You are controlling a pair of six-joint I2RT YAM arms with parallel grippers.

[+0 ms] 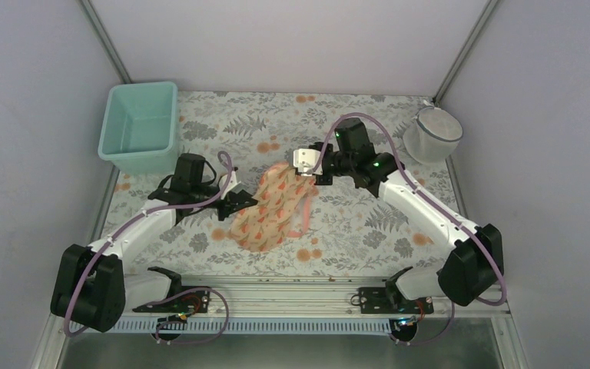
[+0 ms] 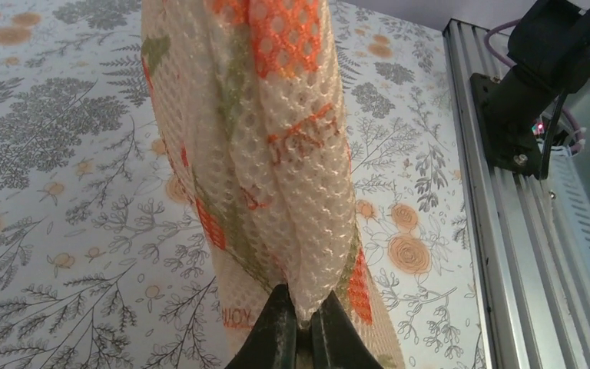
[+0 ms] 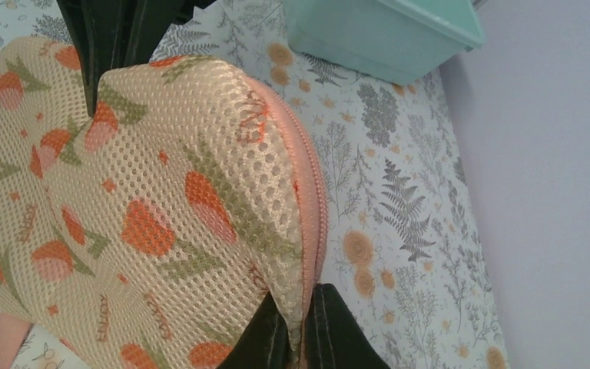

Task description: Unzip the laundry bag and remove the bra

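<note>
The laundry bag (image 1: 273, 209), a peach-pink mesh pouch with orange print and a pink zip rim, is held up over the table's middle between my two arms. My left gripper (image 1: 244, 200) is shut on a fold of its mesh (image 2: 292, 192) at the left side, the fabric pinched between the black fingers (image 2: 273, 330). At the bag's upper end my right gripper (image 1: 307, 175) is shut on the bag's rim beside the pink zip (image 3: 313, 200), which looks closed there. The laundry bag (image 3: 138, 207) fills the left half of the right wrist view. The bra is hidden.
A teal tub (image 1: 140, 127) stands at the back left. A white mesh basket (image 1: 432, 134) sits at the back right. The metal rail (image 1: 292, 296) with both arm bases runs along the near edge, and grey walls enclose the floral table.
</note>
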